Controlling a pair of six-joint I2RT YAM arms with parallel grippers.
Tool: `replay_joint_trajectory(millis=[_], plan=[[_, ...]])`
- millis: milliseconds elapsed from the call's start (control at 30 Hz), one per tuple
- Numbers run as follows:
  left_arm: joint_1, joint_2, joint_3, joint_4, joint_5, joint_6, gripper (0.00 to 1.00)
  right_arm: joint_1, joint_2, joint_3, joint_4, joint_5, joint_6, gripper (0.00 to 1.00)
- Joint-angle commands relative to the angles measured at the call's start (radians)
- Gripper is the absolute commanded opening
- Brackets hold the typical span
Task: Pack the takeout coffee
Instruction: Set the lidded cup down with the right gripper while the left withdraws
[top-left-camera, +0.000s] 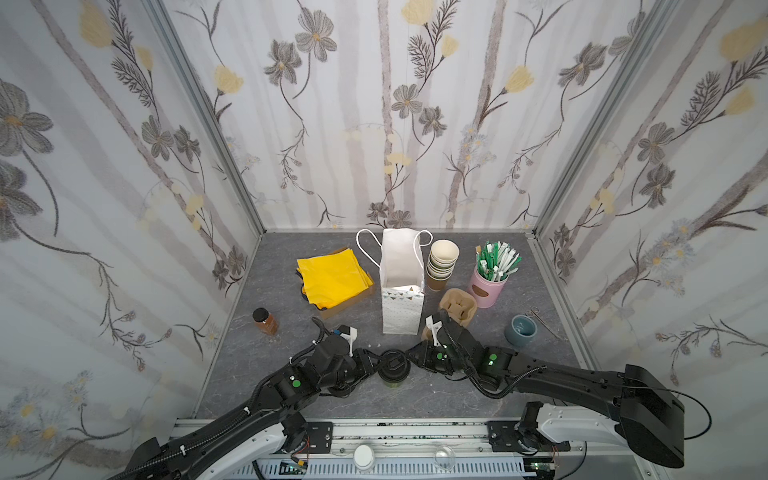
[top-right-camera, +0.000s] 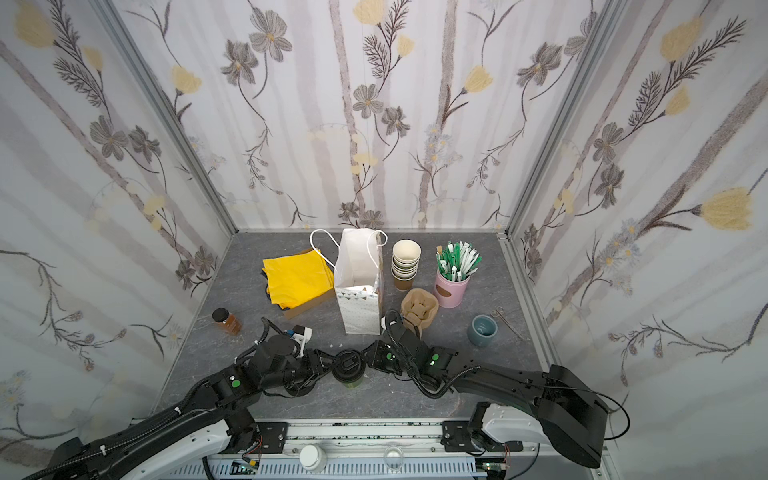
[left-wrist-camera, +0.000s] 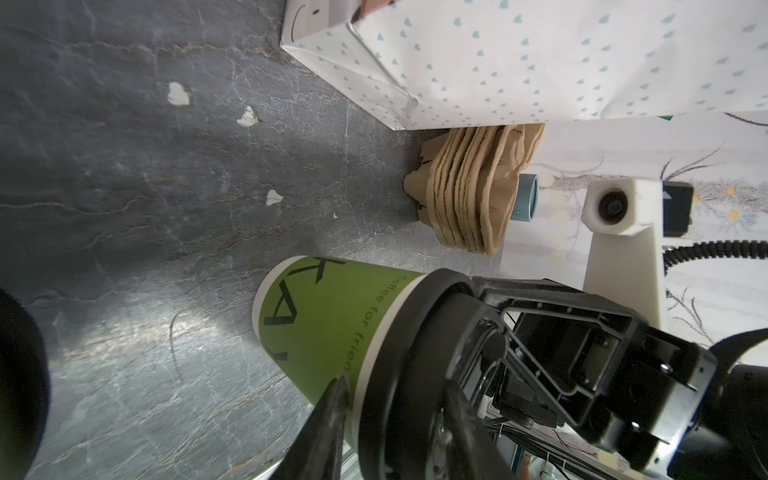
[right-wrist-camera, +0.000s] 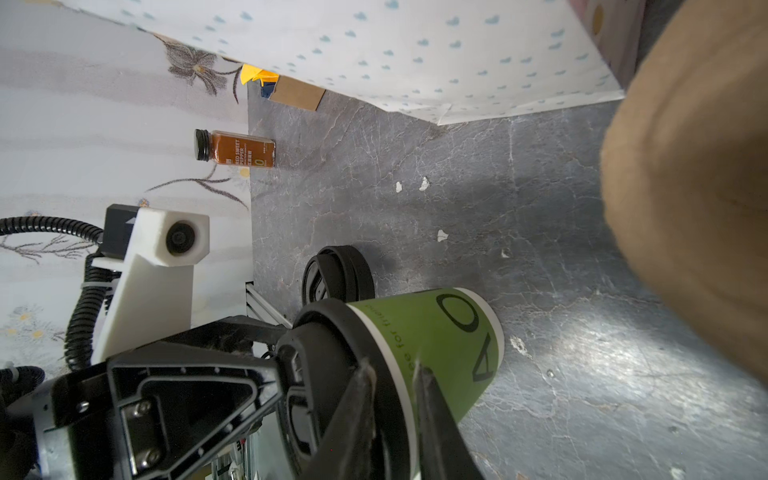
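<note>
The takeout coffee (top-left-camera: 392, 374), an olive-green paper cup with a black sip lid, stands upright at the front middle of the table in both top views (top-right-camera: 349, 370). My left gripper (top-left-camera: 377, 365) reaches it from the left and is shut on it. In the left wrist view one finger (left-wrist-camera: 338, 388) lies on the cup's body (left-wrist-camera: 324, 316) under the lid and the other across the lid's top. My right gripper (top-left-camera: 409, 358) comes from the right. Its jaws (right-wrist-camera: 395, 370) pinch the lid's rim on the cup (right-wrist-camera: 440, 332).
Behind the cup stands an open white paper bag (top-left-camera: 402, 307). To its right are brown pulp carriers (top-left-camera: 457, 309), stacked lidless cups (top-left-camera: 442, 266), a pink tin of sachets (top-left-camera: 486, 286), a blue-grey mug (top-left-camera: 520, 330) and scissors (top-left-camera: 540, 320). Yellow napkins (top-left-camera: 332, 276) and a spice jar (top-left-camera: 264, 321) stand left. Black lids (right-wrist-camera: 336, 276) lie near the cup.
</note>
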Motion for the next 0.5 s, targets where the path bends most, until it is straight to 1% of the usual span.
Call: replay_joint_trajectory(millis=[0, 133, 267, 333, 467], plan=[[0.001, 0.002, -0.008, -0.041, 0.005, -0.002, 0.38, 0.002, -0.002, -0.019, -0.074, 0.002, 0.018, 0.21], [0.000, 0.002, -0.009, -0.041, 0.004, -0.003, 0.38, 0.002, -0.010, -0.016, -0.062, 0.000, 0.020, 0.22], [0.000, 0.001, -0.004, -0.041, 0.001, -0.003, 0.40, 0.001, -0.067, 0.011, -0.053, 0.034, 0.015, 0.33], [0.001, 0.000, -0.001, -0.039, -0.001, 0.000, 0.44, 0.002, -0.114, 0.032, -0.075, 0.070, 0.002, 0.36], [0.002, -0.027, 0.016, -0.037, -0.016, 0.010, 0.58, 0.002, -0.230, 0.080, -0.219, 0.204, -0.012, 0.43]])
